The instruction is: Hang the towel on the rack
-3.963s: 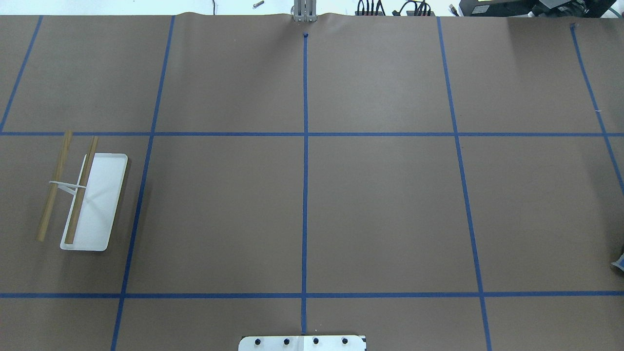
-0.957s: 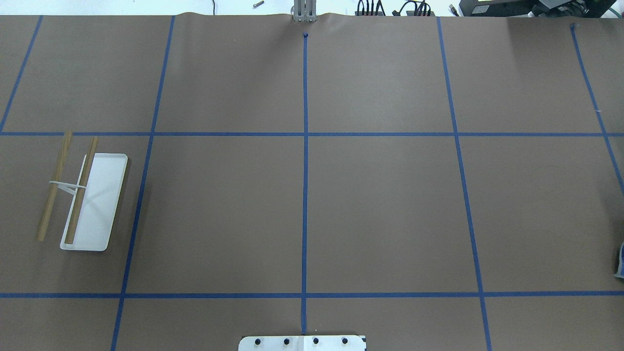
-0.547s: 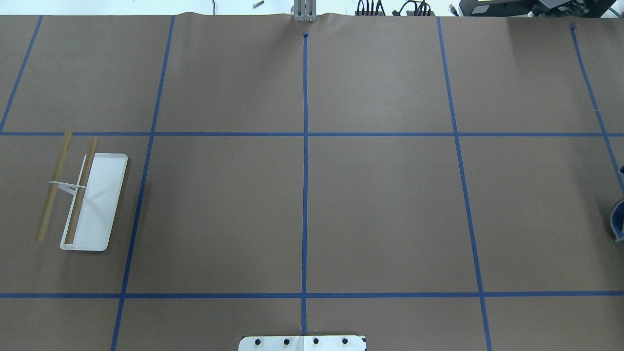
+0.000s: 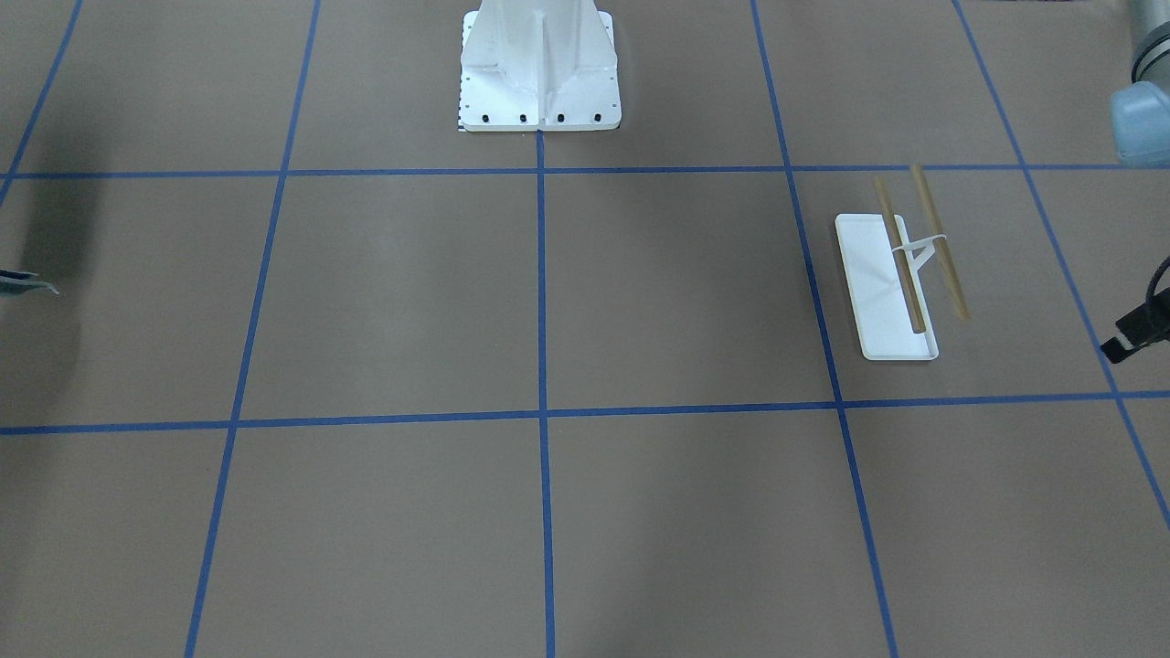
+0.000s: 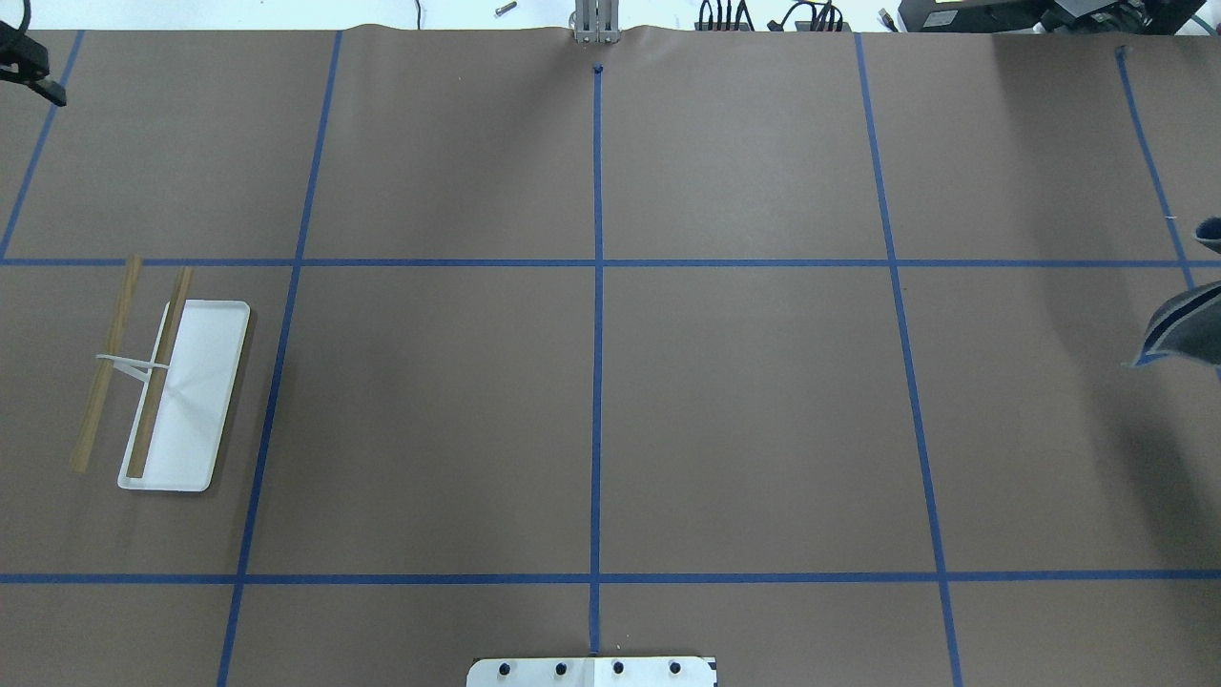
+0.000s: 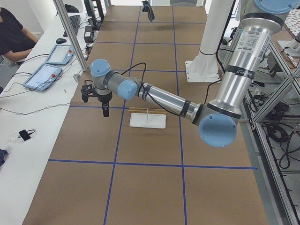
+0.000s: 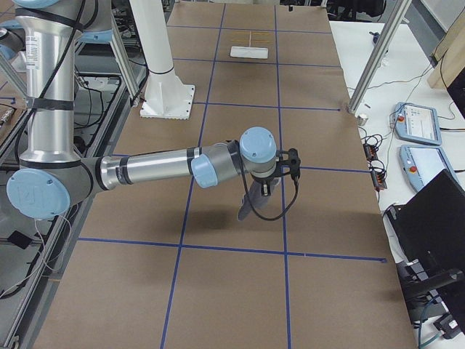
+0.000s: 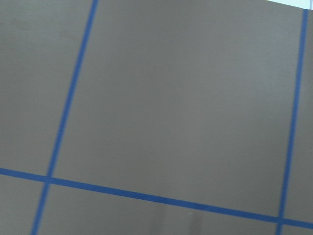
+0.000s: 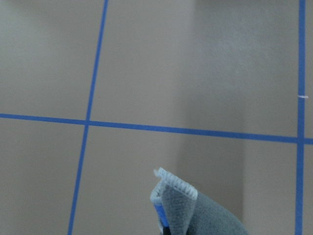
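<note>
The towel, which looks like soft, light, floppy grey cloth with a pale stitched edge, hangs at 3 o'clock under the right gripper, probably best held by its top edge, well apart from the rack with hard wooden bars at 9 o'clock; that pincer is pinched together on the towel, but I cannot tell if the left gripper is pinched together.

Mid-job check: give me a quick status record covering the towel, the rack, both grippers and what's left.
towel: hangs in the air under the right gripper, at the right end of the table
rack: stands at the table's left end, bars bare
left gripper: apart from the rack, on its side away from the robot's base; open or shut cannot be told
right gripper: fingers shut on the towel
remaining: carry the towel across and drape it over the bars
</note>
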`<state>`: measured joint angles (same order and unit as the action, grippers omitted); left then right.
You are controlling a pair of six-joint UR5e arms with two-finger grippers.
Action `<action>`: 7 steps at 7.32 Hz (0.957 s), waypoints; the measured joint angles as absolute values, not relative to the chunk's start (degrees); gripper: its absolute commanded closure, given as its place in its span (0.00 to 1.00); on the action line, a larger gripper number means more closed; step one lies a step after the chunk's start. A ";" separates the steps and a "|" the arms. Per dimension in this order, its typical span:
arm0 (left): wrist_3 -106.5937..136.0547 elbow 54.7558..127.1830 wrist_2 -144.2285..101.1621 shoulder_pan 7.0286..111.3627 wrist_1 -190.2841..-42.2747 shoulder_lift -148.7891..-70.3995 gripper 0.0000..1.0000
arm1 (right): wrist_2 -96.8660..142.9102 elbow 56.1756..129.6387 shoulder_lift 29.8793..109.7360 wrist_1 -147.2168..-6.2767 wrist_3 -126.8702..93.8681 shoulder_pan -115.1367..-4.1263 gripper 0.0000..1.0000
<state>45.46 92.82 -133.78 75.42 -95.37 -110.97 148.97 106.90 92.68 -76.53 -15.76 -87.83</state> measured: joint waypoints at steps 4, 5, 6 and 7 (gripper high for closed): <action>66.55 93.26 -137.31 65.79 -94.36 -122.98 0.02 | 146.15 114.00 79.13 -76.53 -25.00 -82.97 1.00; 73.24 93.31 -137.91 63.56 -94.70 -126.03 0.02 | 142.93 116.84 76.56 -76.49 -31.31 -78.72 1.00; 78.44 93.40 -138.19 61.93 -95.03 -128.44 0.02 | 136.97 120.49 75.38 -76.47 -36.91 -72.86 1.00; 82.33 93.39 -138.25 60.11 -95.62 -130.41 0.02 | 129.57 123.88 74.52 -76.47 -42.21 -65.88 1.00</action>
